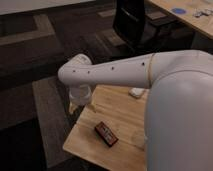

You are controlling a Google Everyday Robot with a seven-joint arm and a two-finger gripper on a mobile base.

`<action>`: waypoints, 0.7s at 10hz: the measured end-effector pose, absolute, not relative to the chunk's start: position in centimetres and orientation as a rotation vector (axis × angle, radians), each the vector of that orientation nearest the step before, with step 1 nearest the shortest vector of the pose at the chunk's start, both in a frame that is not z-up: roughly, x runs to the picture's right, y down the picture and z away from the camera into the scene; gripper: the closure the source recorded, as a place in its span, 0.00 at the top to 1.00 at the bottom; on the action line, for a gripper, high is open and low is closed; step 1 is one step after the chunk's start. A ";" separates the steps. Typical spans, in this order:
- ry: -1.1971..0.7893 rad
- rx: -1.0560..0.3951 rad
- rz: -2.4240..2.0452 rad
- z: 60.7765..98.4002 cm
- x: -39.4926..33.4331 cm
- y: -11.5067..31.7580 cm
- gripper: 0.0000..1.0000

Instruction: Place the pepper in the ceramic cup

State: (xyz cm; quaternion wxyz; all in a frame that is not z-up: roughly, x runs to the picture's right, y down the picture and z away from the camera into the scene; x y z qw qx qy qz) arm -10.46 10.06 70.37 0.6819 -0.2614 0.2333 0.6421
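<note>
On the desk point(125, 116) a red-and-black box point(106, 134) is lying nearer than, and right of, the end effector point(75, 106), which is hanging at the desk's left edge; it is part open. The pepper and ceramic cup are not showing, possibly lying under the arm point(110, 72). Expecting the pepper to be light, smooth and bruisable; gripping mid-body looks advisable.

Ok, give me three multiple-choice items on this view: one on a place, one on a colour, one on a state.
1. Where is the end effector? A. Over the left edge of the wooden table. B. Over its right edge. C. Beyond its far edge.
2. What colour is the flat box? A. Blue. B. Dark red and black. C. Green.
3. How is the box? A. Standing on end. B. Lifted up. C. Lying flat on the table.
Answers: 1 A, it hangs at that edge; 2 B, its top shows those colours; 3 C, it rests flat, untouched.
</note>
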 end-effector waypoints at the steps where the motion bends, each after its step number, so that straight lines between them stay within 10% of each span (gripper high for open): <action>1: 0.529 -0.584 1.448 70.4 -10.1 10.1 0.65; 7: 0.557 -0.496 1.639 68.5 -1.5 8.3 0.65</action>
